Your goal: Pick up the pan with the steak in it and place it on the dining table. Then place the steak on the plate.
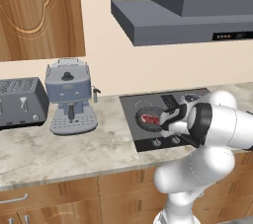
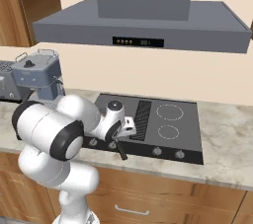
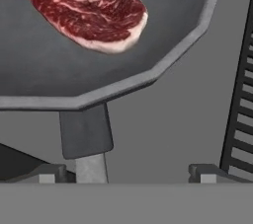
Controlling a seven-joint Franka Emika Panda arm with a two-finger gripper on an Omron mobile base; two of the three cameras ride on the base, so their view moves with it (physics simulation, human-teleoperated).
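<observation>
The dark pan (image 3: 99, 65) sits on the cooktop's left burner, with the red steak (image 3: 84, 6) lying in it. In the left base view the pan (image 1: 144, 123) and steak (image 1: 150, 118) lie just left of my gripper (image 1: 170, 119). The pan's black handle (image 3: 85, 136) runs down between my gripper's (image 3: 128, 172) open jaws, closer to the left fingertip (image 3: 49, 173); neither tip touches it. From the right base view the gripper (image 2: 126, 129) hangs low over the stove's front left, and the handle's end (image 2: 121, 152) sticks out past the knobs. The dining table and the plate are out of view.
The black cooktop (image 2: 170, 127) has a ribbed vent grille (image 3: 239, 94) down its middle and knobs along the front. A grey range hood (image 1: 188, 20) hangs overhead. A blue-grey coffee machine (image 1: 69, 97) and a toaster (image 1: 20, 102) stand on the marble counter to the left.
</observation>
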